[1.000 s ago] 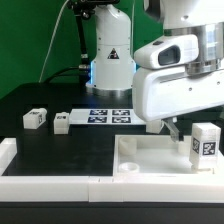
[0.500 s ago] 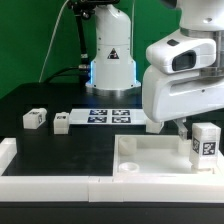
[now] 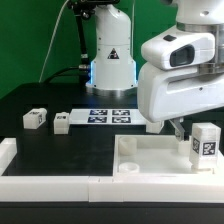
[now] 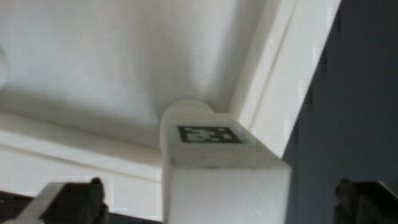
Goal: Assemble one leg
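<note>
A white leg [image 3: 205,142] with a square tag stands upright at the corner of the large white tray-like piece [image 3: 150,160], on the exterior view's right. In the wrist view this leg [image 4: 222,150] rises between my two dark fingertips [image 4: 71,200], with a gap on each side. My gripper [image 4: 217,205] is open and not touching it. In the exterior view a gripper [image 3: 178,127] finger shows just left of the leg, beneath the white hand. Two more legs [image 3: 35,118] [image 3: 62,122] lie on the black table at the left.
The marker board [image 3: 110,115] lies in front of the robot base [image 3: 110,60]. A low white wall [image 3: 50,183] runs along the table's near edge and left side. The tray-like piece has a round socket [image 3: 129,168] at its near corner.
The white hand has shifted slightly toward the exterior view's right and a little upward. The upright leg and the two legs at the left have not moved.
</note>
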Controlling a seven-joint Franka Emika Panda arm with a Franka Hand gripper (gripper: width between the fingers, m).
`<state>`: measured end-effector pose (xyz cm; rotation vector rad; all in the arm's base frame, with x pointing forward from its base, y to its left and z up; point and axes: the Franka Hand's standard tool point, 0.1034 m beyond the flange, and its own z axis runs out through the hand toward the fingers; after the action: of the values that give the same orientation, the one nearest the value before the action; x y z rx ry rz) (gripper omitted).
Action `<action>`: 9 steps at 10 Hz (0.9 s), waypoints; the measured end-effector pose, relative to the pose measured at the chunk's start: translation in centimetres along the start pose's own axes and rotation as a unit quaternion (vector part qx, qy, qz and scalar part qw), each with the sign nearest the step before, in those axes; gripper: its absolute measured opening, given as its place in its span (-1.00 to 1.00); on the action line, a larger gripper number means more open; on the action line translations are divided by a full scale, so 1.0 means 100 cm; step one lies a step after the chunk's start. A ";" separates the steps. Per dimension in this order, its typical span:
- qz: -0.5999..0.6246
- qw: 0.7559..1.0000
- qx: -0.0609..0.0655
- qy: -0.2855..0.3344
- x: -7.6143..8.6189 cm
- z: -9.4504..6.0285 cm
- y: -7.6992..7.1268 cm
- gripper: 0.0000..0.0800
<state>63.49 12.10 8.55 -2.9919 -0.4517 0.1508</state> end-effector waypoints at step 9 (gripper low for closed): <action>0.103 0.995 0.004 0.001 -0.001 0.001 -0.001 -0.25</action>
<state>63.41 12.15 8.48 -3.0239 -0.1396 0.1670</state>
